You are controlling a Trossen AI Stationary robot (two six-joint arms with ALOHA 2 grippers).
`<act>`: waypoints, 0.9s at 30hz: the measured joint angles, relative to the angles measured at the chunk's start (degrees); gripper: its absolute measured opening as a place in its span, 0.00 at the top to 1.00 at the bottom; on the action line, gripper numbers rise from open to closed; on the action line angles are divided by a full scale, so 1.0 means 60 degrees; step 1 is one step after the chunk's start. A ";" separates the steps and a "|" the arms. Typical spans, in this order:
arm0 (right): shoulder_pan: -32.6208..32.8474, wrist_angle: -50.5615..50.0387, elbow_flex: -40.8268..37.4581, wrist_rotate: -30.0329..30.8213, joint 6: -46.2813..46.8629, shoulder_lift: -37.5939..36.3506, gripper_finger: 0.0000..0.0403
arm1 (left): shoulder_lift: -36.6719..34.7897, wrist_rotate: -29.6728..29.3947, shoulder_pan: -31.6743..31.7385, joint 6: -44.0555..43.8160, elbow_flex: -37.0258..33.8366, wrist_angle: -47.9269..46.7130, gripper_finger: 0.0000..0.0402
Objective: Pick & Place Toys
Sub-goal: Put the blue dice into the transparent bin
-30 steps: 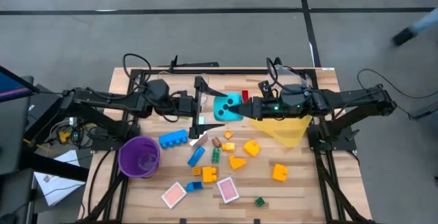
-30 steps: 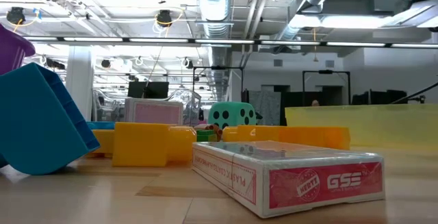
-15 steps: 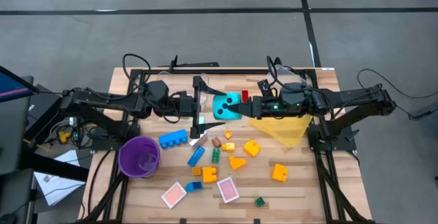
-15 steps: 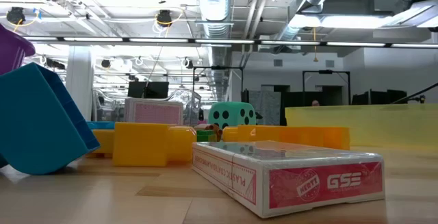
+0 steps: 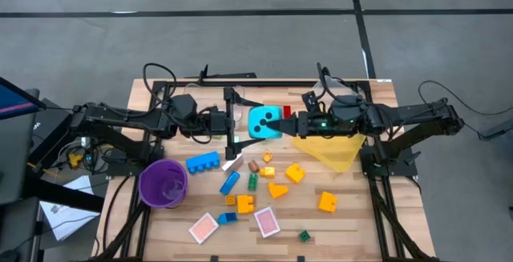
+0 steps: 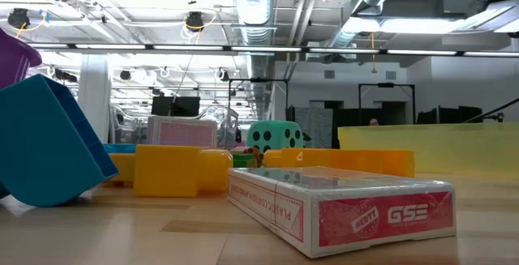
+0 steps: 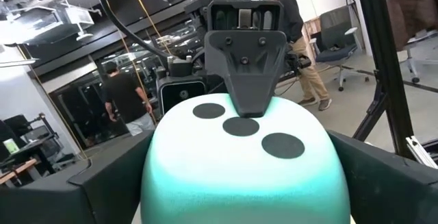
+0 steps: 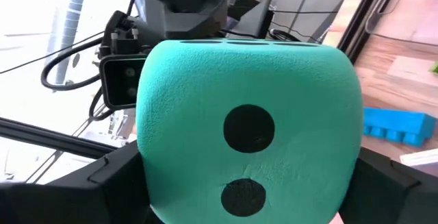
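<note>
Right gripper (image 5: 282,123) is gripping the cyan die (image 5: 262,122) at upper center of the high view, above the surface. Left gripper (image 5: 238,126) is sitting just left of the die, jaws wide. Purple cup (image 5: 163,183), blue brick (image 5: 203,162), yellow bin (image 5: 330,151) and pink cards (image 5: 266,221) are lying lower in the frame.

Matt foam-like die (image 8: 248,125) — wood table (image 5: 353,222)
</note>
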 joint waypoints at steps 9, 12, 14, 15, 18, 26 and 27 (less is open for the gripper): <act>0.0001 0.0432 0.0000 -0.0264 -0.0327 0.0000 0.14 | -0.0003 0.0007 0.0000 -0.0007 0.0007 -0.0083 0.00; 0.0007 0.0586 0.0000 -0.0434 -0.0499 0.0000 0.14 | 0.0000 0.0011 0.0000 -0.0007 0.0007 -0.0083 0.00; 0.0017 0.0646 0.0000 -0.0470 -0.0534 0.0000 0.14 | 0.0000 0.0024 0.0000 -0.0007 0.0007 -0.0085 0.00; 0.0037 0.0647 0.0000 -0.0474 -0.0546 0.0000 0.14 | 0.0000 0.0050 0.0000 -0.0007 0.0004 -0.0088 0.00; 0.0058 0.0699 0.0000 -0.0537 -0.0656 0.0000 0.14 | 0.0004 0.0077 0.0000 -0.0007 0.0000 -0.0091 0.00; 0.0058 0.0912 0.0000 -0.0936 -0.0781 0.0012 0.14 | 0.0004 0.0088 0.0000 -0.0011 0.0000 -0.0060 0.00; 0.0058 0.1008 0.0000 -0.1004 -0.0792 0.0052 0.14 | 0.0006 0.0097 0.0000 -0.0011 0.0000 -0.0047 0.00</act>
